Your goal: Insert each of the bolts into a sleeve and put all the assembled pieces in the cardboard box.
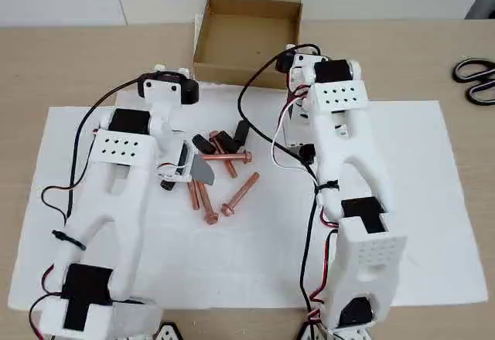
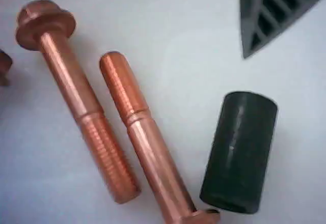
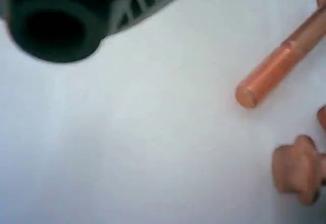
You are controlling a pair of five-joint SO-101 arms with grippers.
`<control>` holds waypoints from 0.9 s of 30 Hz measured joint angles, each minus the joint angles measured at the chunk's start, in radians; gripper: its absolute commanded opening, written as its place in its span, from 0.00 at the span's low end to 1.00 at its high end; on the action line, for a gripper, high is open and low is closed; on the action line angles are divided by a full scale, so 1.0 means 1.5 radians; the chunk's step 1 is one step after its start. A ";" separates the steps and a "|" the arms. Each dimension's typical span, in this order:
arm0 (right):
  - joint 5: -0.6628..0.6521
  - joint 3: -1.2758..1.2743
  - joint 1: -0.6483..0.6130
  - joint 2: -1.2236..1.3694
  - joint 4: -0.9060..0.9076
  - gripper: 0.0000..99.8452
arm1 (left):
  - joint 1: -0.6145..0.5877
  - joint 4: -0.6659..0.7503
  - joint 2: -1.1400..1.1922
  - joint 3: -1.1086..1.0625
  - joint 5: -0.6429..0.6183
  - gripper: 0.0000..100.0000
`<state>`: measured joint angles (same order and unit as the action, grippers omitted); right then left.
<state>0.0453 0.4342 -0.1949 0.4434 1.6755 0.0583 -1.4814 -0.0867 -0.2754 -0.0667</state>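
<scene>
Several copper bolts [image 1: 240, 194] lie on the white sheet between the arms, with black sleeves [image 1: 227, 141] just behind them. My left gripper [image 1: 193, 171] hovers over the left end of the bolt group and looks open and empty. In its wrist view one grey finger [image 2: 265, 15] hangs above two bolts [image 2: 81, 102] lying side by side and a loose sleeve [image 2: 239, 152]. My right gripper [image 1: 298, 141] is to the right of the pile, shut on a black sleeve [image 3: 51, 28] seen end-on beside its ribbed finger [image 3: 142, 0]. A bolt tip [image 3: 280, 63] and a bolt head [image 3: 300, 168] lie farther off.
The open cardboard box [image 1: 232, 73] stands at the back centre, just beyond the white sheet [image 1: 402, 201]. Scissors [image 1: 473, 79] lie at the far right of the wooden table. Black cables loop from the right arm across the sheet near the sleeves.
</scene>
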 measured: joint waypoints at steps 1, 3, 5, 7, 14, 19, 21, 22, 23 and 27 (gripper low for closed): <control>0.000 0.000 0.000 0.000 0.000 0.00 | 0.000 0.000 0.000 0.000 -0.017 0.34; 0.000 0.000 0.001 0.000 0.000 0.00 | 0.000 -0.002 0.000 0.000 -0.057 0.34; 0.000 0.000 0.002 0.000 0.000 0.00 | 0.000 -0.005 0.000 0.000 -0.075 0.34; 0.000 0.000 0.000 0.000 0.000 0.00 | 0.000 -0.005 0.000 0.000 -0.084 0.34; 0.000 0.000 0.001 0.000 0.000 0.00 | 0.021 0.021 0.000 -0.090 -0.095 0.34; 0.000 0.000 0.001 0.002 0.000 0.00 | 0.044 0.053 0.000 -0.108 -0.177 0.33; 0.000 0.000 0.001 0.002 -0.001 0.00 | 0.044 0.070 0.000 -0.108 -0.228 0.33; 0.000 0.000 0.001 0.002 -0.001 0.00 | 0.045 0.080 0.000 -0.108 -0.249 0.33; 0.000 0.000 0.000 0.002 -0.001 0.00 | 0.045 0.088 0.000 -0.110 -0.266 0.33; 0.000 0.000 0.000 0.002 -0.001 0.00 | 0.045 0.101 0.000 -0.113 -0.319 0.33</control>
<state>0.0453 0.4342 -0.1949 0.4465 1.6740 0.1258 -1.3295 -0.0867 -0.4442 -0.5455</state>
